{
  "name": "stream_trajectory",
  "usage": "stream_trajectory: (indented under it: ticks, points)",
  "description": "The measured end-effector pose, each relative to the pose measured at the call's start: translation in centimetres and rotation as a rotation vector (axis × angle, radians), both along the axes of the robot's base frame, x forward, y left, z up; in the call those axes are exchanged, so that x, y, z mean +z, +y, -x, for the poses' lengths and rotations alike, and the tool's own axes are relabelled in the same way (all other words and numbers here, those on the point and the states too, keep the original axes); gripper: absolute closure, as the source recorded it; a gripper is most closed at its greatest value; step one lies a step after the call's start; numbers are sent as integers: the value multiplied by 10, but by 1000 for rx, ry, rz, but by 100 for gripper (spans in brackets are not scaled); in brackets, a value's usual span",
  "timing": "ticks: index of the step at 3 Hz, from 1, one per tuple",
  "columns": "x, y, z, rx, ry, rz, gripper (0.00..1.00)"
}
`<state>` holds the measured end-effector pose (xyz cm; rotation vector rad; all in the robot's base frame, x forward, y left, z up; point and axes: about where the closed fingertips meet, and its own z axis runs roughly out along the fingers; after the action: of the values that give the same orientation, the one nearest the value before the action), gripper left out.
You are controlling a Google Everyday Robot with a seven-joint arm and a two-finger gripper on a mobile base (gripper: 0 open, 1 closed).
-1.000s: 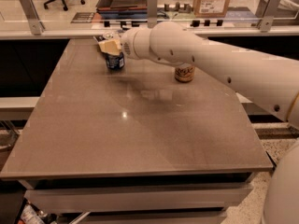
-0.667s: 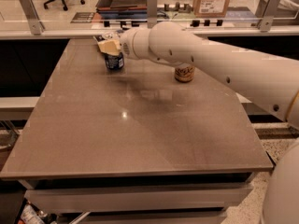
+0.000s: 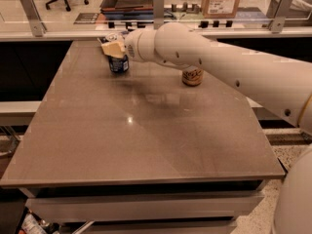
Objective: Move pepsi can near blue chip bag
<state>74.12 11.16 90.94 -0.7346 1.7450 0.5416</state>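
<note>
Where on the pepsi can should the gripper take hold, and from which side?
Probably the upper side wall of the pepsi can, coming down from above. It stands upright near the far edge of the table, so its round wall offers opposite faces for the gripper, which sits at its top. The tan can stands well apart.

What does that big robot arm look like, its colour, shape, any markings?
The arm is a thick, smooth, off-white tube of rounded segments, with a few small dark dots along its shell. No loose cables show. Its gripper, over the pepsi can at the far left of the table, is pale tan and wedge-shaped.
</note>
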Motion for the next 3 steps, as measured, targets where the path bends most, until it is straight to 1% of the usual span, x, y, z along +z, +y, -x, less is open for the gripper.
stream_trajectory:
  ticks: [2, 3]
  points:
    - [1, 4, 1, 6, 0, 0, 14]
    - [1, 6, 2, 9, -1, -1, 0]
